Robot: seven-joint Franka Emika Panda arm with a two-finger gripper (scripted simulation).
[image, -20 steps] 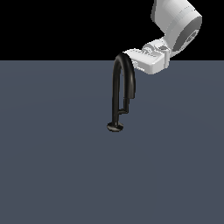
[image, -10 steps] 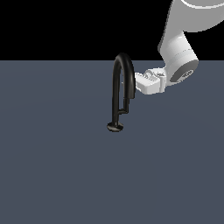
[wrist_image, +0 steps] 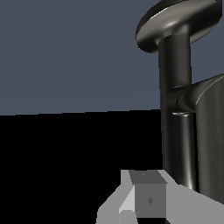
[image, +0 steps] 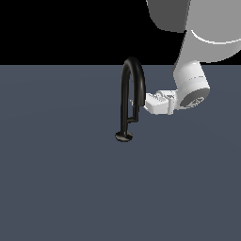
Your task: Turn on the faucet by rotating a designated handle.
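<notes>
The faucet [image: 125,89] is a glossy black arched pipe standing on a small round disc base [image: 124,136]. The handle [image: 134,116] is a short bent rod branching off the lower stem, below the spout's end. My gripper [image: 140,102] lies level at the exterior view's right of the faucet, with its fingertips at the spout's end just above the handle. No gap shows between its fingers, and it holds nothing. In the wrist view the stem [wrist_image: 175,131], the base [wrist_image: 175,22] and the handle's joint [wrist_image: 192,97] are very close to the grey fingers [wrist_image: 148,199].
The faucet stands on a flat dark grey-blue surface [image: 56,179]. My white arm [image: 190,80] rises at the exterior view's upper right. Nothing else is in view.
My arm has come down and in from the upper right. The gripper has dropped from the arch's top level to the spout's end, beside the handle. The faucet looks unmoved.
</notes>
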